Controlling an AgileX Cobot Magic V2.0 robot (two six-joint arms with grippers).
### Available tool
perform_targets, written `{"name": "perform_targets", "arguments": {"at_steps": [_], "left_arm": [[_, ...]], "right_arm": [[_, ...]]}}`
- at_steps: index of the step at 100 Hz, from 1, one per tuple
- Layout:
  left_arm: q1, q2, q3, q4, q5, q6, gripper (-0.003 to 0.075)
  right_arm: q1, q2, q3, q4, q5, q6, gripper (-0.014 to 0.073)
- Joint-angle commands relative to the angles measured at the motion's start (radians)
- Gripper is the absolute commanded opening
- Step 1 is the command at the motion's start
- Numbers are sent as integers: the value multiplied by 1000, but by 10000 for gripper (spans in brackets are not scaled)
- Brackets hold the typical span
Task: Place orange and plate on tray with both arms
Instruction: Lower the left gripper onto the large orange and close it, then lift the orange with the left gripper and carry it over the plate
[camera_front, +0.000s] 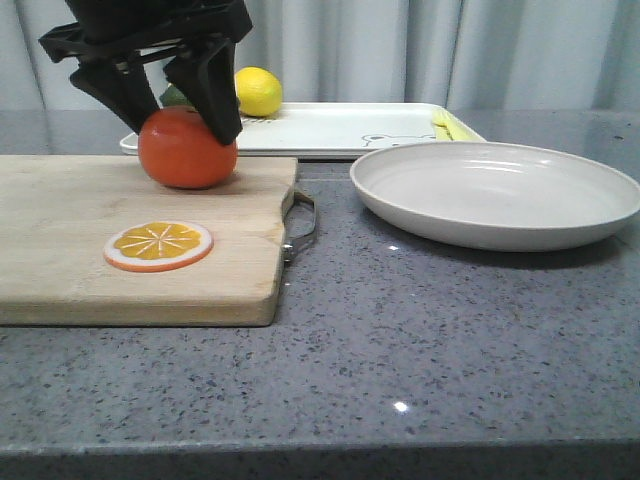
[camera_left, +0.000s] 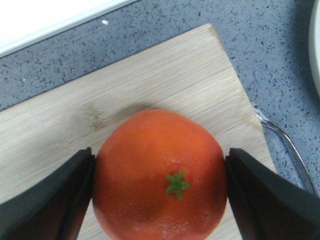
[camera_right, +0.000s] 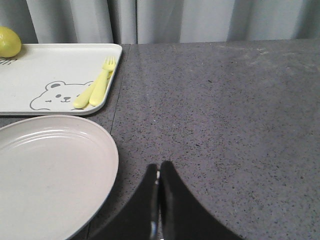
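Left end effector (camera_front: 170, 125) pinching the orange (camera_front: 187, 149) on the cutting board (camera_front: 140, 245), right end effector (camera_right: 159, 200) pressed together beside the plate (camera_right: 45, 175), seen only from its wrist

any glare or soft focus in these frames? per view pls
Front view: small specular dots on the countertop, foreground edge soft, plate casts a dark shadow. Left wrist view: tray blown out white, orange sharp. Right wrist view: even light, right gripper slightly blurred.

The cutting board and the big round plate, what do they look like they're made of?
The cutting board looks like pale bamboo or wood: fine straight grain, matte, with a metal handle. The plate is off-white with a soft sheen and ringed rim, possibly ceramic or melamine; I can't tell which.
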Motion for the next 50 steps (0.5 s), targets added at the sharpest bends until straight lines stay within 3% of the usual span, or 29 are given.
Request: {"name": "perform_targets", "arguments": {"at_steps": [1,18,50], "left_arm": [[-6,-43,-47,-33,-26,0,285],[-42,-43,-108,-40,-24,4,283],[-233,30,-247,-39,-44,34,283]], "right_arm": [[1,8,-35,-8,-68,0,-59],[1,8,-35,-8,-68,0,-59],[1,8,-35,-8,-69,0,-59]]}}
